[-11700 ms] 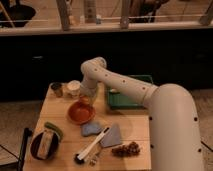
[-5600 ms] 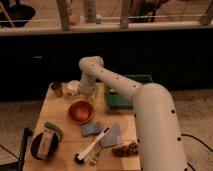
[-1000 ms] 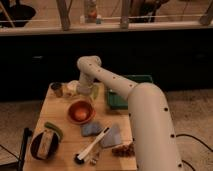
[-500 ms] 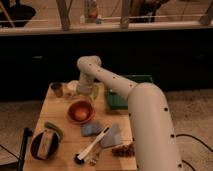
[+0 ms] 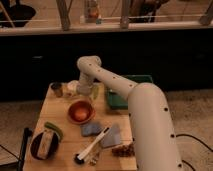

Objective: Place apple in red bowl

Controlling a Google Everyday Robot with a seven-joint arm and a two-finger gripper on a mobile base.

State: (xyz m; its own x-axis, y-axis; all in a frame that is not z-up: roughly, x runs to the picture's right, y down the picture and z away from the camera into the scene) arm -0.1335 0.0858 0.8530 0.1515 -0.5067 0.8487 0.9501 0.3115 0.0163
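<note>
The red bowl (image 5: 81,111) sits on the wooden table (image 5: 60,115), left of centre; it is shallow and glossy, and I cannot make out anything inside it. The apple is not visible anywhere in view. My gripper (image 5: 82,94) hangs from the white arm (image 5: 145,115) just behind the bowl's far rim, close to the table's back edge and next to a small white cup (image 5: 72,86). The wrist hides whatever lies under or inside the gripper.
A green tray (image 5: 122,96) stands at the back right and a small can (image 5: 57,89) at the back left. A dark bowl (image 5: 44,145) is front left. Blue cloths (image 5: 102,132), a white brush (image 5: 92,147) and a brown grape bunch (image 5: 122,149) lie in front.
Over the earlier frames the arm swung a little to the left and the gripper shifted slightly left behind the bowl. In the last second nothing visibly moved.
</note>
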